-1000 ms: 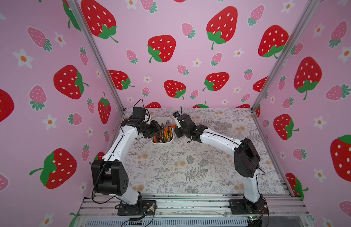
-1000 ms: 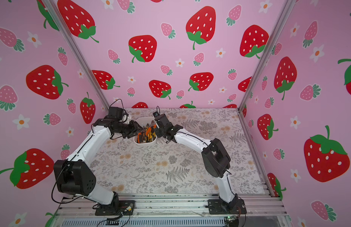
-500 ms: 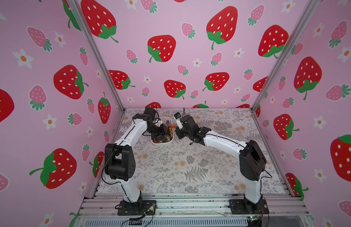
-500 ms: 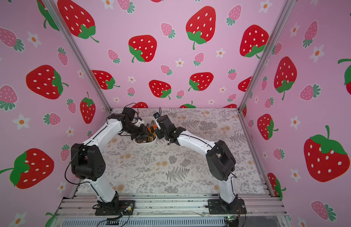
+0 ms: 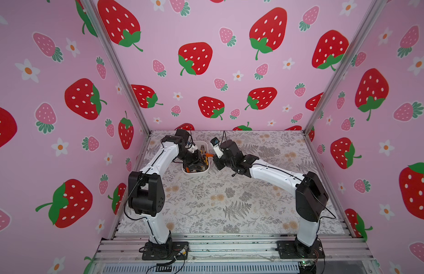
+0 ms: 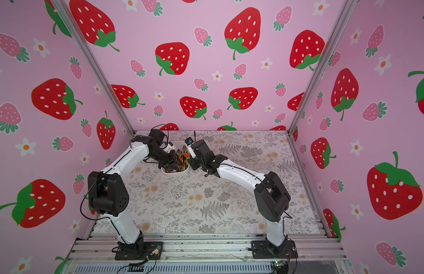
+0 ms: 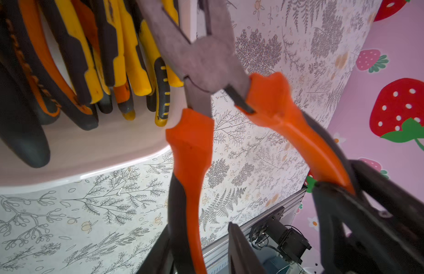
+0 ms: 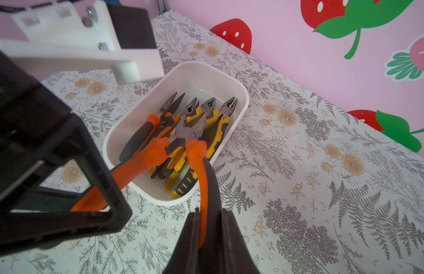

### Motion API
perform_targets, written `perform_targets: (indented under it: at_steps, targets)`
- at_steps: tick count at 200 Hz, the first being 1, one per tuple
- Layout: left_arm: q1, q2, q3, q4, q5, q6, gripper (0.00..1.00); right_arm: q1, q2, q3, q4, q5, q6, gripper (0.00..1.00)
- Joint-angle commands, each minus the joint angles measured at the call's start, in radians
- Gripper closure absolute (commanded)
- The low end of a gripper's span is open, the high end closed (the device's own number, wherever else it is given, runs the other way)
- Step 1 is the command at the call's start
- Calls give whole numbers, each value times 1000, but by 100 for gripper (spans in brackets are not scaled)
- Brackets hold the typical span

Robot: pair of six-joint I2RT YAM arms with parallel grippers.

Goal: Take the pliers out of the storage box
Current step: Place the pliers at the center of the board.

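Mid lift-out with the orange-handled pliers (image 8: pixel 182 135), held nose-first over the storage box (image 8: pixel 239 95), just ahead of the right gripper (image 8: pixel 206 237). Clamped there on one handle; straddled loosely on the other by the left gripper (image 7: pixel 196 237), gap showing. Next, likely: settle on one grip, swing clear, set down on the bench (image 8: pixel 301 189).
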Motion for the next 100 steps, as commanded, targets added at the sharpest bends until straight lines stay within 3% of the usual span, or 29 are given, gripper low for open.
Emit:
perform_targets:
  at_steps: [1,39,86,100]
  targets:
    - [-6,4,-9,-27,-6,23,61,10,-72,-1,47,2,-8,100]
    - [-7,10,-1,-25,-14,19,67,15,-94,-35,55,9,-4,100]
    - [-16,16,4,-26,-11,19,100,22,-115,-80,76,34,-7,100]
    - [-22,17,-1,-23,-7,18,100,23,-116,-85,78,38,-7,100]
